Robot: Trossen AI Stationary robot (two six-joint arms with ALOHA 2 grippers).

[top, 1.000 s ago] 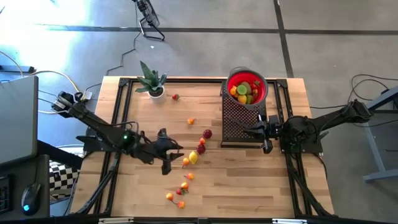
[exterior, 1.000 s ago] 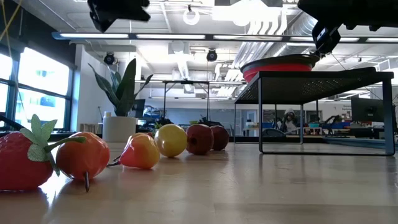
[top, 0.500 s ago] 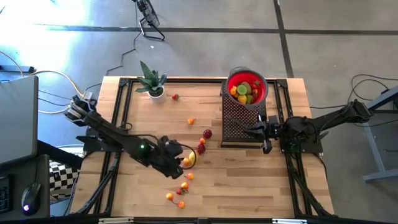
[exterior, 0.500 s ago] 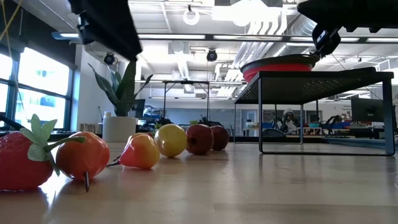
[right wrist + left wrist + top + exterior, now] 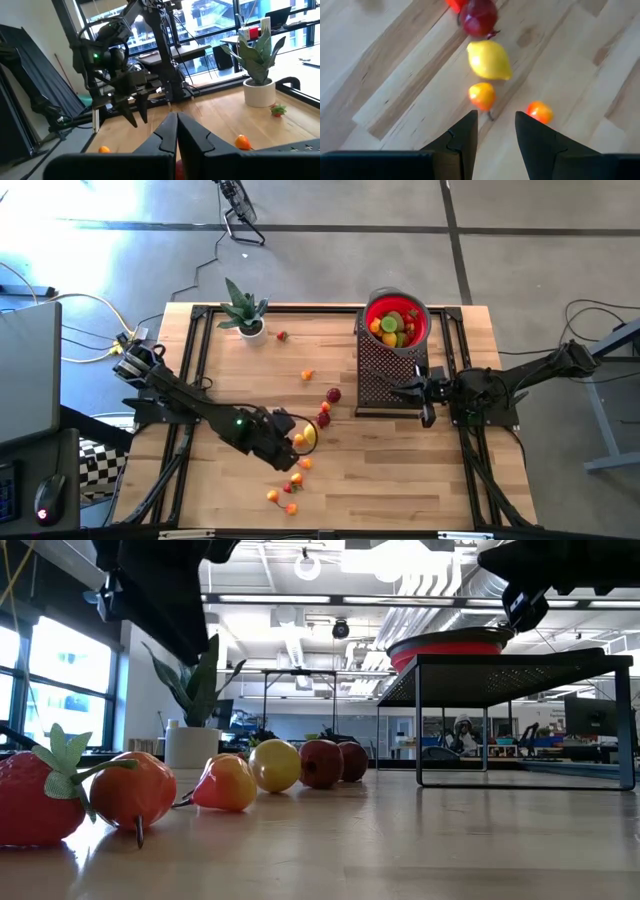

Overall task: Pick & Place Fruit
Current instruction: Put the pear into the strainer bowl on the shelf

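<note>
Above table [image 5: 400, 470] | left gripper [image 5: 495, 127] parted, empty, over orange fruit [image 5: 482, 95] | right gripper [image 5: 176, 131] clenched, over rack [image 5: 385, 375]

Bowl [image 5: 397, 321] on rack [image 5: 388, 370] near bench [image 5: 400, 480] right edge, fruit inside. Potted plant [image 5: 243, 312] at far left corner. Loose fruit [image 5: 310, 433] strung from centre toward near edge. Left gripper [image 5: 292, 442] above them; right gripper [image 5: 408, 391] over rack.

The left gripper [image 5: 287, 442] now sits lower than a second ago, jaws parted above the small orange fruit [image 5: 482, 96] beside the lemon [image 5: 489, 60].
</note>
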